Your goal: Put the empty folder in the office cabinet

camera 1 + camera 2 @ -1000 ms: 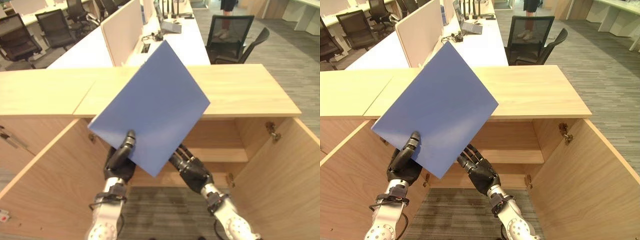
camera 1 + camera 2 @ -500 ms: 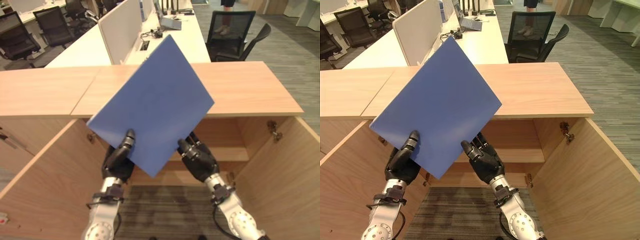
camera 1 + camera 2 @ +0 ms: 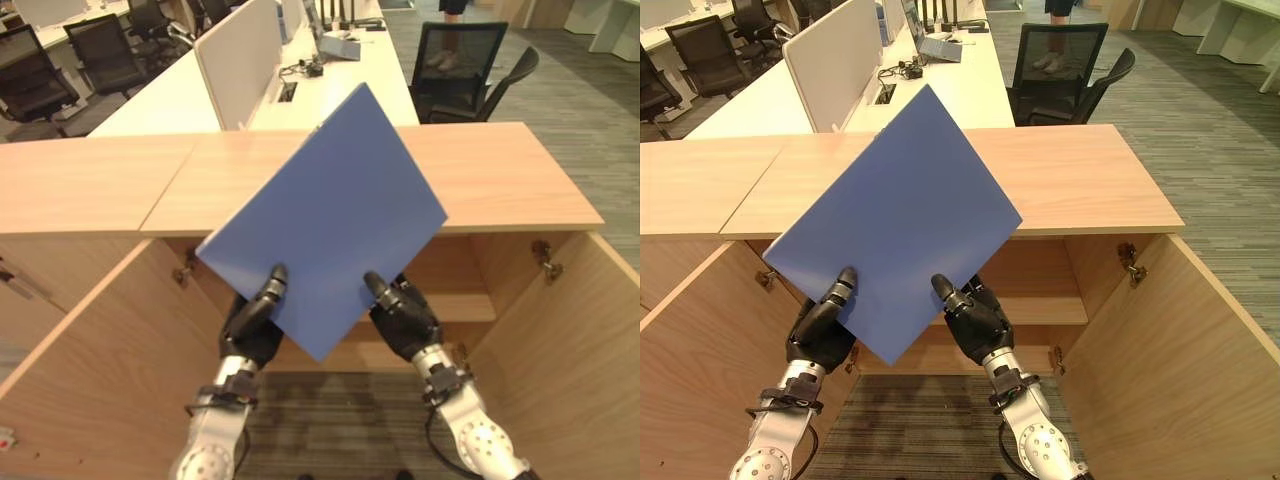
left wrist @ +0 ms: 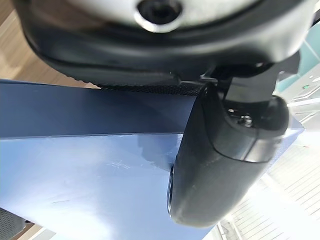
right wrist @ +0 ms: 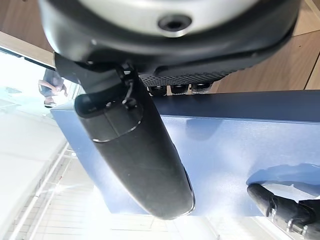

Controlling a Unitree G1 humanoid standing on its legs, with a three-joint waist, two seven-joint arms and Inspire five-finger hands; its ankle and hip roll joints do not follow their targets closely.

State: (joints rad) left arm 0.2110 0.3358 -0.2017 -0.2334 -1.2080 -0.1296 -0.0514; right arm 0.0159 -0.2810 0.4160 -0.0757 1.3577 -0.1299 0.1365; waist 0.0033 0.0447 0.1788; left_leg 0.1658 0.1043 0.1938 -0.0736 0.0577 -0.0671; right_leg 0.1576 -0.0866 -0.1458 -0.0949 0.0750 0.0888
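The cabinet [image 3: 480, 190] spans the middle of the eye views: a long wooden top, and below it an open bay with both doors swung out toward the lower corners of the frame. Inside the bay, right of centre, a shelf [image 3: 470, 308] crosses the back. Beyond the top, in the upper part of the frame, stand a white desk [image 3: 360, 85] with a divider and several black chairs [image 3: 465, 65].

The folder [image 3: 325, 220], a flat blue board, sits in the centre of the frame, tilted so that one corner points down between the two hands and the opposite corner rises over the cabinet top. It is held in the air in front of the open bay, not yet inside it.

The left hand [image 3: 255, 318], lower left of centre, grips the folder's lower-left edge, thumb pressed on the blue face. The right hand [image 3: 402, 316], lower right of centre, rests, still open, against the lower-right edge; its wrist view shows the thumb laid flat on the folder.

The step in hand looks like passing the folder from the left hand to the right. The next move probably calls for lowering and levelling the folder so it clears the top's front edge, then pushing it forward into the bay.
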